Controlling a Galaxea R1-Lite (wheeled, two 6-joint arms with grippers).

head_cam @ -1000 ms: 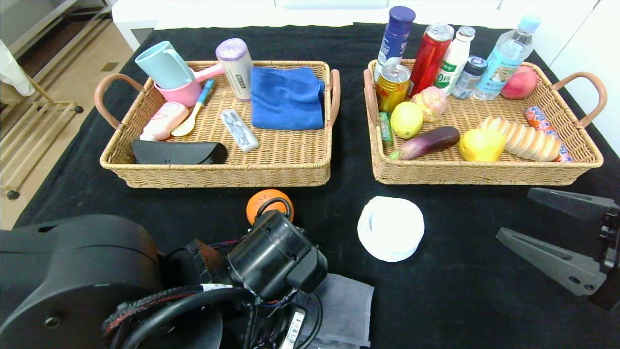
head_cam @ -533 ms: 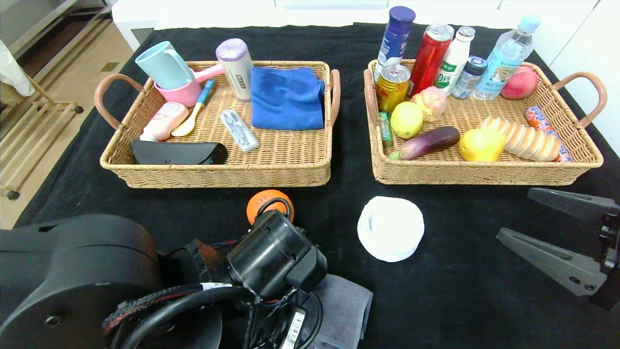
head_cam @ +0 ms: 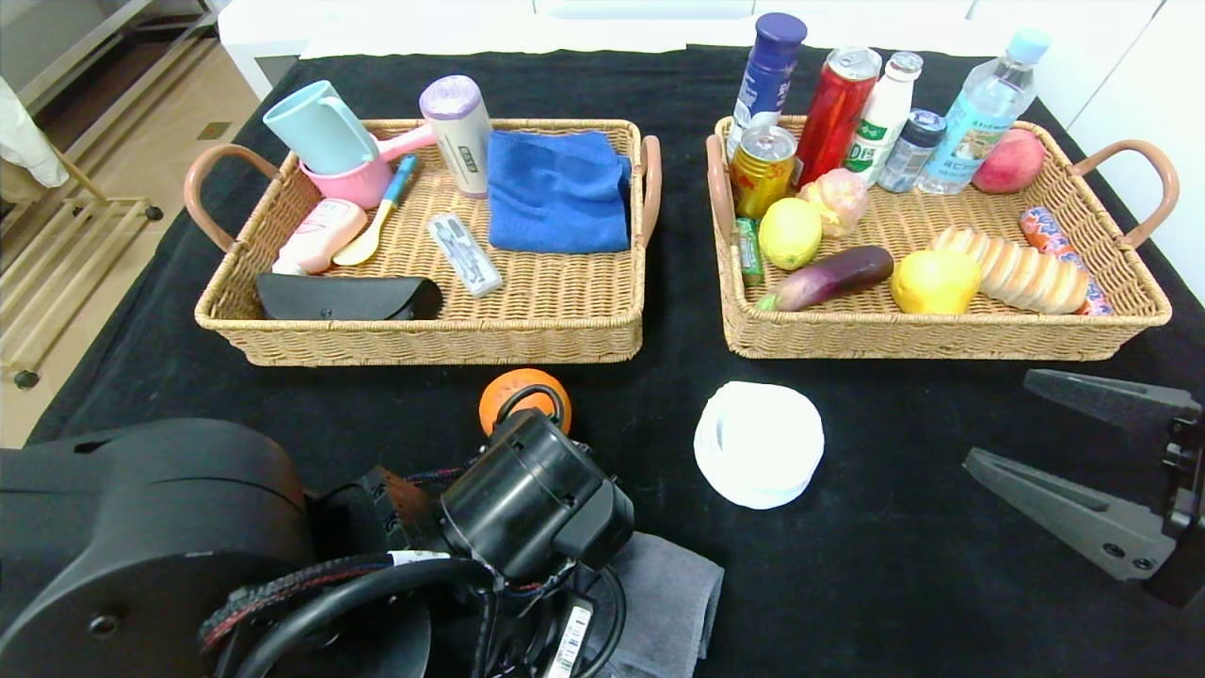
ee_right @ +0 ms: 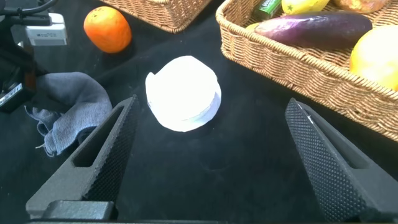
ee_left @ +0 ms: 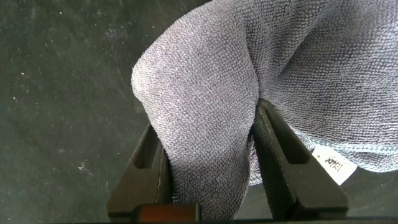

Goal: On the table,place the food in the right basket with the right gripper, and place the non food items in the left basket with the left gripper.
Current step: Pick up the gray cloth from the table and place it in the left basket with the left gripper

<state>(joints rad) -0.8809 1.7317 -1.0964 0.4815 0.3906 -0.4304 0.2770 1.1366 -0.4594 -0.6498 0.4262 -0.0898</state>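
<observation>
The left gripper [ee_left: 208, 186] pinches the grey towel [ee_left: 249, 81] at the table's [head_cam: 894, 584] near edge; next, lifting toward the left basket [head_cam: 424, 339]. The right gripper [head_cam: 1054, 443] waits spread.

This looks like a staged test room rather than a lived-in home: a tabletop [head_cam: 659, 85] draped in black cloth carries two wicker baskets [head_cam: 424, 339] of sorted household props and groceries, with white cabinets [head_cam: 1120, 66] behind, pale tiled flooring [head_cam: 141, 113] and a wheeled metal rack [head_cam: 56, 273] alongside.
</observation>
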